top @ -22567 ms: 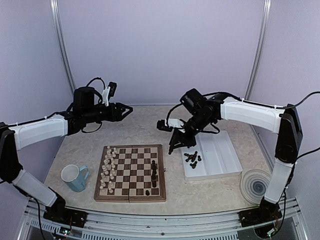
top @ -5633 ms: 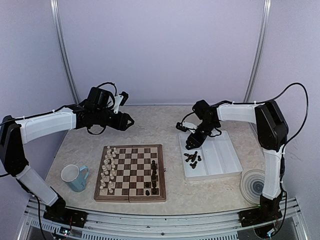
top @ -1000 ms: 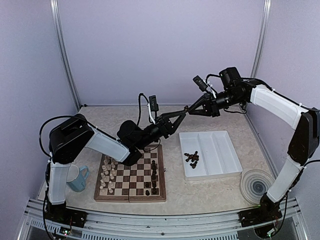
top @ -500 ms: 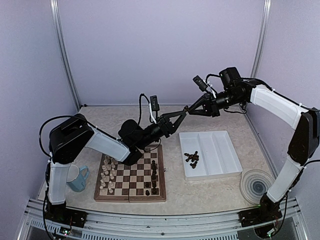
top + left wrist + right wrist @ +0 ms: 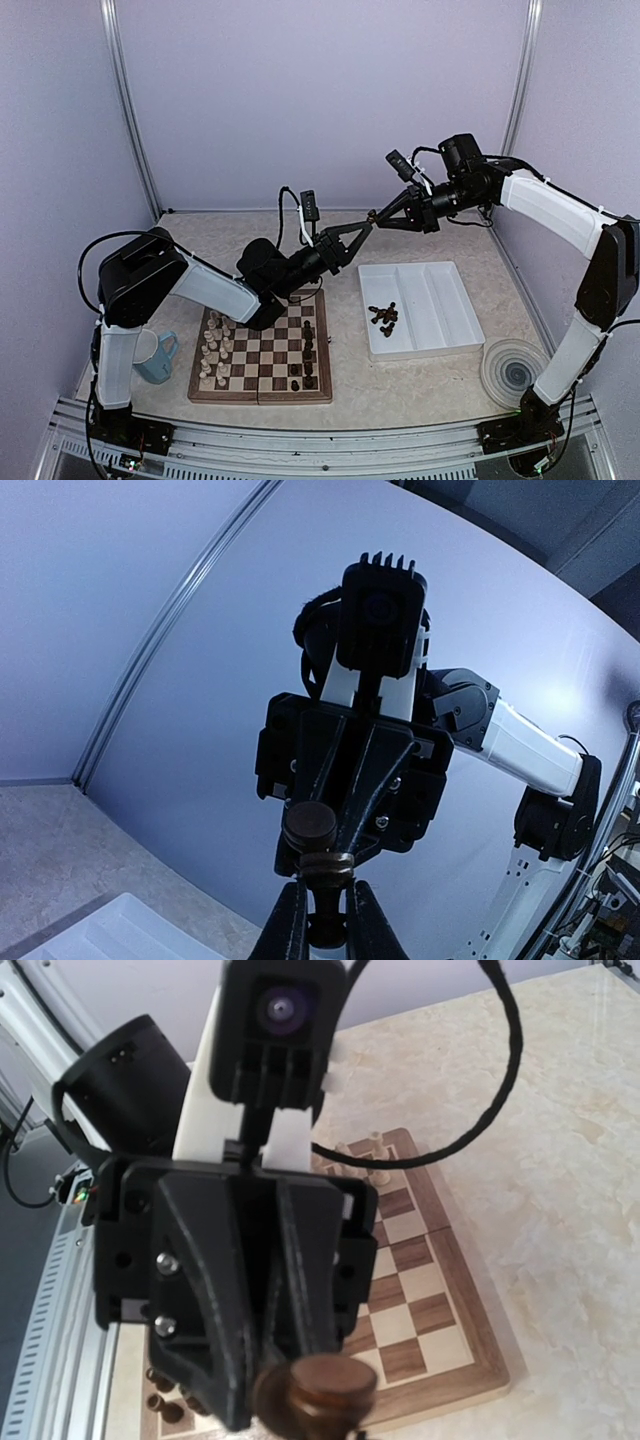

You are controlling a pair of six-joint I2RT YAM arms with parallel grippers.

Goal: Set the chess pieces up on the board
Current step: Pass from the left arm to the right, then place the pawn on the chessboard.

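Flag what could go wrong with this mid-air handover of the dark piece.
The dark piece is pinched high above the table by the right pincer, with the left pincer on its narrow end. A slip during release could drop it toward the board, toppling pieces standing there. Both arms moving while both hold may twist it loose.

Arms meet tip to tip in mid-air between board (image 5: 265,392) and tray (image 5: 445,300). Left gripper (image 5: 362,228) and right gripper (image 5: 380,213) block each other head-on, with one dark piece (image 5: 322,855) between them. The left arm (image 5: 215,290) overhangs the board's far edge. Middle files are bare; cream pieces (image 5: 213,345) crowd one side and dark pieces (image 5: 308,350) the other. The tray's right compartments look free, though the view is coarse. Mug (image 5: 150,357) sits beside the board and disc (image 5: 510,370) beside the tray.
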